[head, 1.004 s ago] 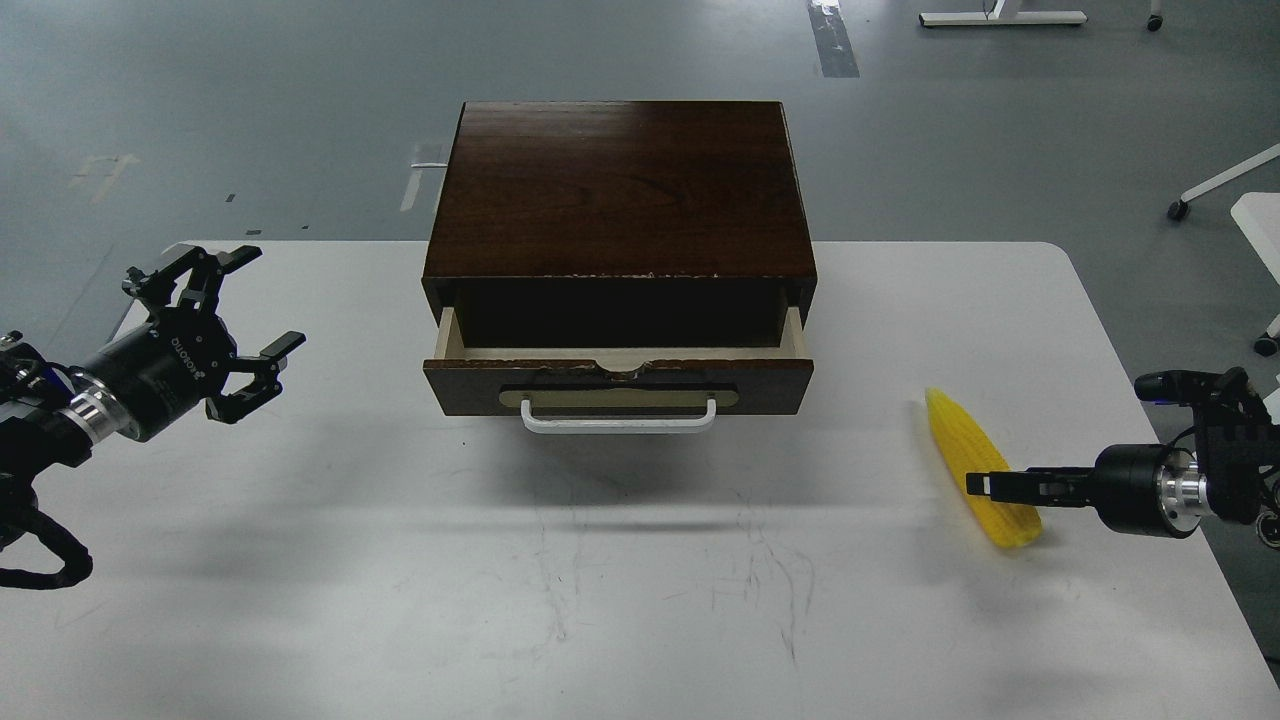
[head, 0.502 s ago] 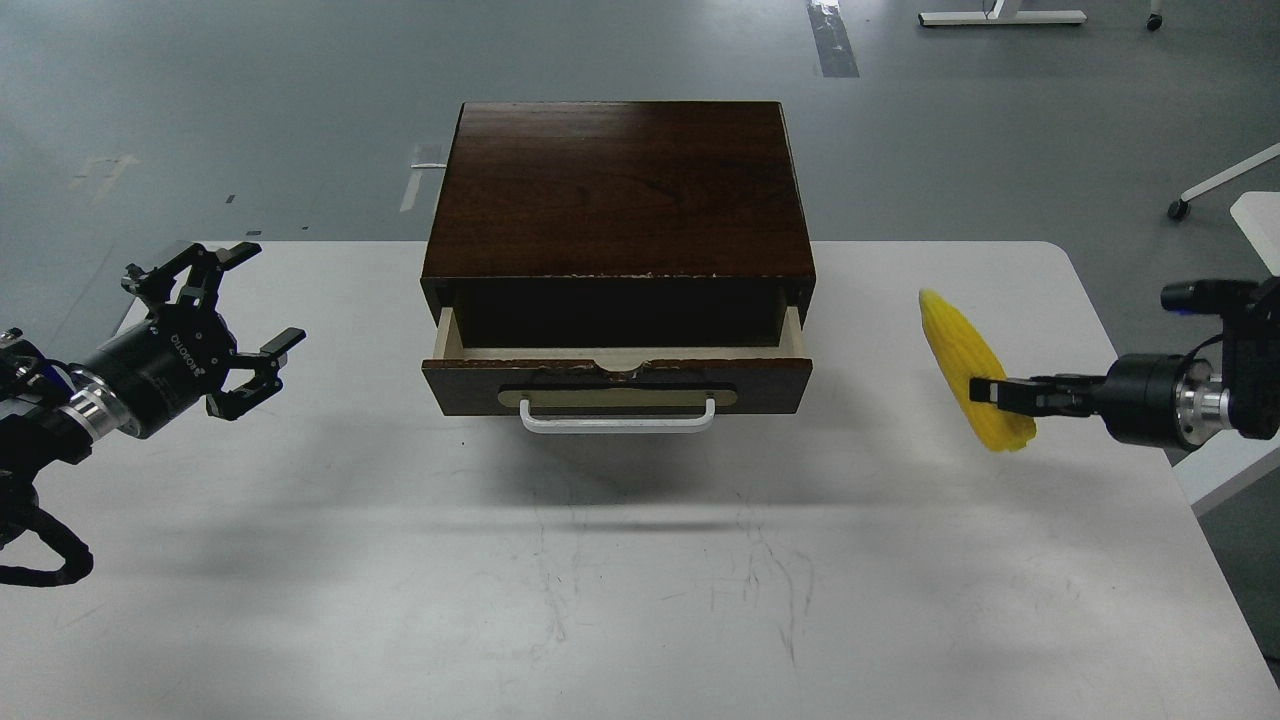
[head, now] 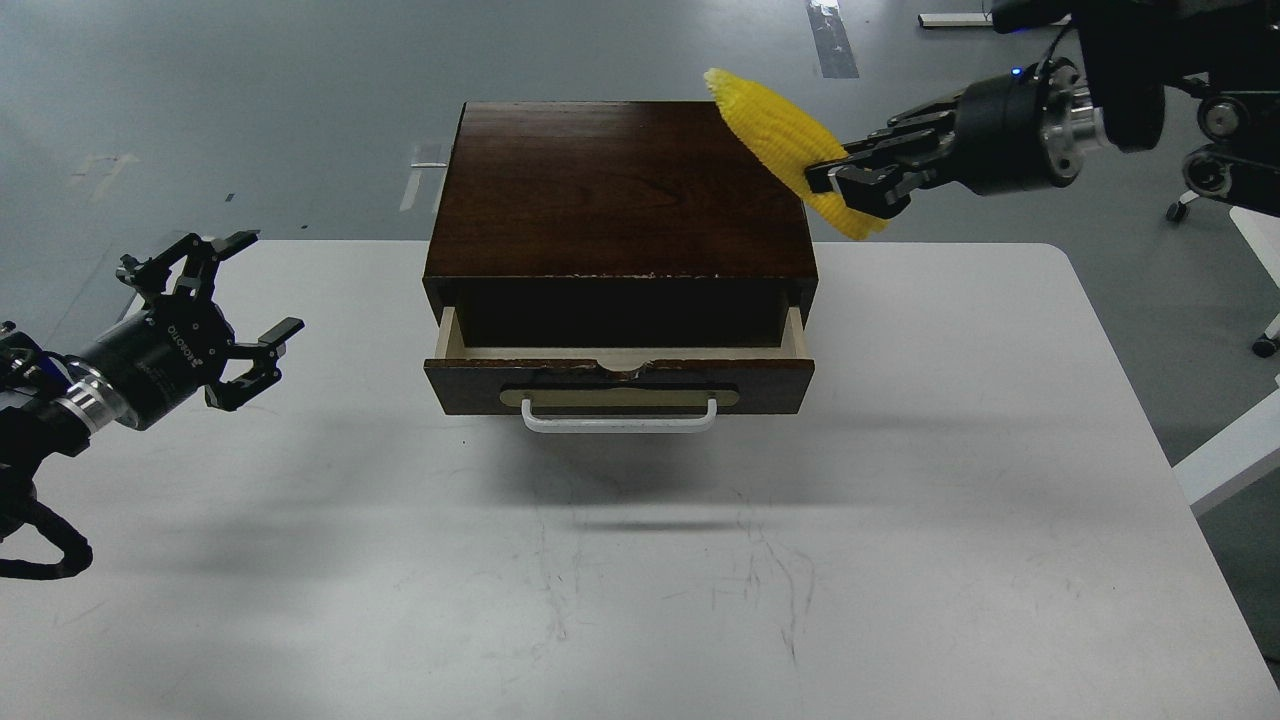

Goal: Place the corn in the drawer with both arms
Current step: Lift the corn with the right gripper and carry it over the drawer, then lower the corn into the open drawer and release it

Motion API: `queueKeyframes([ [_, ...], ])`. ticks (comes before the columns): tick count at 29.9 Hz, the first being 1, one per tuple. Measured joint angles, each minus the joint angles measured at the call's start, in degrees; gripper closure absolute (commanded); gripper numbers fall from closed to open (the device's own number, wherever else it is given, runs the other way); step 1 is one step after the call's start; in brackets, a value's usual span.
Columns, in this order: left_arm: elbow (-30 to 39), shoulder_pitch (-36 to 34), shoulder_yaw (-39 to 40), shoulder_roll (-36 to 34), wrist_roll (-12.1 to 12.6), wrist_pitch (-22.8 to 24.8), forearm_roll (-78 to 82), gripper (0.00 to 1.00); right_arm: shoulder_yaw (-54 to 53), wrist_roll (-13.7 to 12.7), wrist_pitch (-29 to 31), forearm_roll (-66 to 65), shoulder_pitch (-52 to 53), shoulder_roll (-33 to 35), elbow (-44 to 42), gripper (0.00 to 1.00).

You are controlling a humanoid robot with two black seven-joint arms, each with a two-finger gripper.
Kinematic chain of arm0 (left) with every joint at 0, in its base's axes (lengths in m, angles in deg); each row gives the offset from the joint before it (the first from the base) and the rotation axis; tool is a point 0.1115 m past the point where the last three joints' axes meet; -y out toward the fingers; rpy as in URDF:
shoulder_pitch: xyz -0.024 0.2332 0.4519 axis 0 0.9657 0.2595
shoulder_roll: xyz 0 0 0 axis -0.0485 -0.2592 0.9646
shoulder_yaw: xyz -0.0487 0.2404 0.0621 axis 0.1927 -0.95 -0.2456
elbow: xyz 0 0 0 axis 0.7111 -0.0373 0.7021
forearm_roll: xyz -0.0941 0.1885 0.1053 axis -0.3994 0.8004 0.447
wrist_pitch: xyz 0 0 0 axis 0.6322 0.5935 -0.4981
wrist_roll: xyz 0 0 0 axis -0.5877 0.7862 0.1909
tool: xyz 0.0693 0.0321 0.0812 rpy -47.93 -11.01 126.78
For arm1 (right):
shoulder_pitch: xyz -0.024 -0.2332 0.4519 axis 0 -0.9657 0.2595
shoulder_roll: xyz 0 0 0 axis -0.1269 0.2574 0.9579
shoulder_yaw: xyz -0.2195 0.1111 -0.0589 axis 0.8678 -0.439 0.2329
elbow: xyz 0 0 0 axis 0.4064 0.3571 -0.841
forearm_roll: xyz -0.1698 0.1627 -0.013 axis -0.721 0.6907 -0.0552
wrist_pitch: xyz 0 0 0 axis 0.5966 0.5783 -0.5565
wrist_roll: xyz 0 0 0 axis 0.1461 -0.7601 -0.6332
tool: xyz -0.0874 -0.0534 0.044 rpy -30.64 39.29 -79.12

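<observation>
The yellow corn is held in the air above the cabinet's right rear corner, tilted with its point up and to the left. My right gripper is shut on the corn's lower, thick end. The drawer is pulled partly out, with a white bar handle in front; its inside is dark. My left gripper is open and empty above the table's left side, well left of the drawer.
The white table carries the cabinet at its far middle. Grey floor lies beyond, with a white furniture leg and wheels at the right and a white frame base at the top.
My right gripper has lifted the corn off the table at the right and carried it up and left to above the cabinet's right rear corner. The left gripper has barely moved.
</observation>
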Motion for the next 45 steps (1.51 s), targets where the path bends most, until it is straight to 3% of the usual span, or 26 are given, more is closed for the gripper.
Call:
queueKeyframes([
  [6, -0.08, -0.12, 0.06, -0.43, 0.00, 0.00, -0.01, 0.02, 4.82, 0.02, -6.17, -0.95, 3.38, -13.83, -0.20, 1.00],
  [12, -0.15, -0.10, 0.10, -0.77, 0.00, 0.00, -0.04, 0.02, 7.04, 0.02, -10.33, -3.37, 4.54, -22.29, -0.89, 1.00],
  [19, -0.17, -0.05, 0.10, -1.23, 0.00, 0.00, -0.06, 0.02, 11.48, 0.00, -15.04, -6.78, 4.24, -26.58, -1.64, 1.00],
  [26, -0.17, 0.03, 0.08, -1.72, 0.00, 0.00, 0.00, 0.02, 13.05, 0.00, -15.92, -7.30, 3.11, -27.33, -3.14, 1.00],
  [27, -0.17, 0.03, 0.08, -1.78, 0.00, 0.00, 0.00, 0.02, 13.50, 0.00, -15.93, -7.31, 2.95, -27.33, -3.19, 0.98],
  [29, -0.17, 0.04, 0.07, -1.80, 0.00, 0.00, 0.00, 0.02, 14.18, 0.00, -15.93, -7.31, 2.63, -27.33, -3.21, 0.85],
  [34, -0.17, 0.04, 0.07, -1.81, 0.00, 0.00, -0.01, 0.02, 15.53, 0.00, -15.93, -7.31, 1.84, -27.12, -3.27, 0.80],
  [38, -0.17, 0.10, 0.07, -1.82, 0.00, 0.00, -0.09, 0.02, 15.94, 0.00, -15.93, -7.26, 1.66, -27.10, -3.54, 0.63],
  [45, -0.17, 0.15, -0.01, -1.82, 0.00, 0.00, -0.01, 0.02, 16.01, 0.00, -15.93, -7.22, 1.59, -27.09, -4.06, 0.53],
])
